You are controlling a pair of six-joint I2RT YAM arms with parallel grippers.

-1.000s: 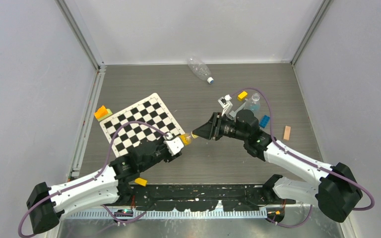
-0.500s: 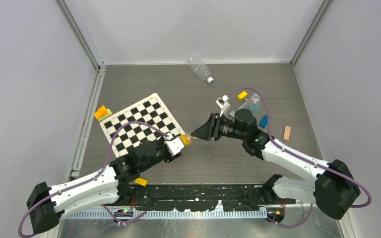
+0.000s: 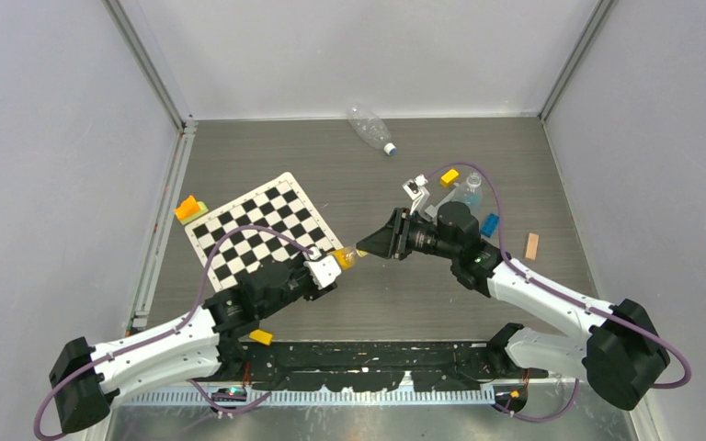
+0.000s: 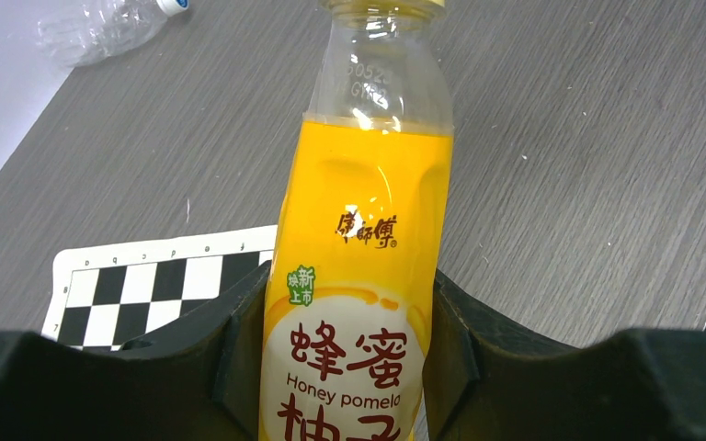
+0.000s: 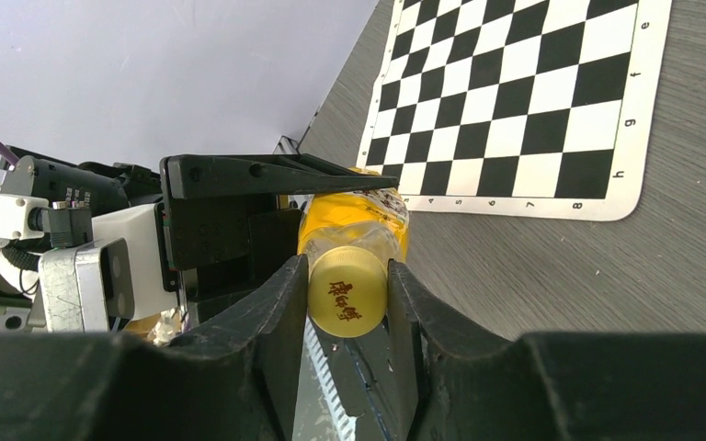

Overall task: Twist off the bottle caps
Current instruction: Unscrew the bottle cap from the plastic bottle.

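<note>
My left gripper (image 3: pixel 331 266) is shut on the yellow-orange bottle (image 4: pixel 358 276), holding it above the table, neck toward the right arm. The bottle shows in the top view (image 3: pixel 345 258) and behind its cap in the right wrist view (image 5: pixel 354 219). My right gripper (image 3: pixel 364 248) is part open around the bottle's yellow cap (image 5: pixel 347 296), one finger on each side. A clear crinkled bottle (image 3: pixel 368 125) with a pale blue cap (image 3: pixel 390 149) lies at the back of the table, also in the left wrist view (image 4: pixel 101 26). Another clear bottle (image 3: pixel 470 193) stands behind the right arm.
A checkerboard mat (image 3: pixel 262 225) lies left of centre. Yellow blocks sit at the left (image 3: pixel 187 209), near the front (image 3: pixel 260 337) and at the back right (image 3: pixel 449 177). A blue block (image 3: pixel 489 225) and a tan piece (image 3: pixel 531 245) lie to the right.
The right wrist has turned slightly back and forth about the cap; the camera mount on it has shifted a little. The left arm and the bottle have stayed in place.
</note>
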